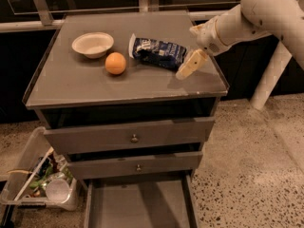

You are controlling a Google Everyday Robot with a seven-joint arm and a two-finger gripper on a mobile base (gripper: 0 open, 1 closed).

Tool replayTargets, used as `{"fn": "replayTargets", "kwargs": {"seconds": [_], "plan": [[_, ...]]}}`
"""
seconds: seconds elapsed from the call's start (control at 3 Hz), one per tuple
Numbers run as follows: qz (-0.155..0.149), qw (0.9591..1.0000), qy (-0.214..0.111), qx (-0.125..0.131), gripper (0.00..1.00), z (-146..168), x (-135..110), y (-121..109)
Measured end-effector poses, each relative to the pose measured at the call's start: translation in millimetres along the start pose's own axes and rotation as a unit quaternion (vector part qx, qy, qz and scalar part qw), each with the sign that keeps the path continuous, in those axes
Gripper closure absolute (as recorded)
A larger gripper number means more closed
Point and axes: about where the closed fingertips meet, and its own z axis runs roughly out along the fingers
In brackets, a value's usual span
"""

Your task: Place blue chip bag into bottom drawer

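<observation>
The blue chip bag (159, 52) lies flat on the cabinet top, right of the middle, with its white sealed end to the left. My gripper (191, 64) hangs just to the right of the bag's right end, low over the top near the right edge, on a white arm coming in from the upper right. It holds nothing that I can see. The bottom drawer (137, 204) is pulled out below the two upper drawers, and its grey floor is bare.
An orange (116, 63) and a white bowl (93, 44) sit on the left half of the cabinet top (76, 87). The two upper drawers (134, 137) are slightly ajar. A clear bin of rubbish (42, 184) stands on the floor at lower left. A white post (270, 75) stands to the right.
</observation>
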Motion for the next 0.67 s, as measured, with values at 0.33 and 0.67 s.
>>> {"fn": "replayTargets", "kwargs": {"seconds": [0.33, 0.67], "plan": [[-0.002, 1.0000, -0.004, 0.005, 0.00, 11, -4, -8], [-0.007, 0.9998, -0.021, 0.000, 0.00, 32, -12, -19]]}}
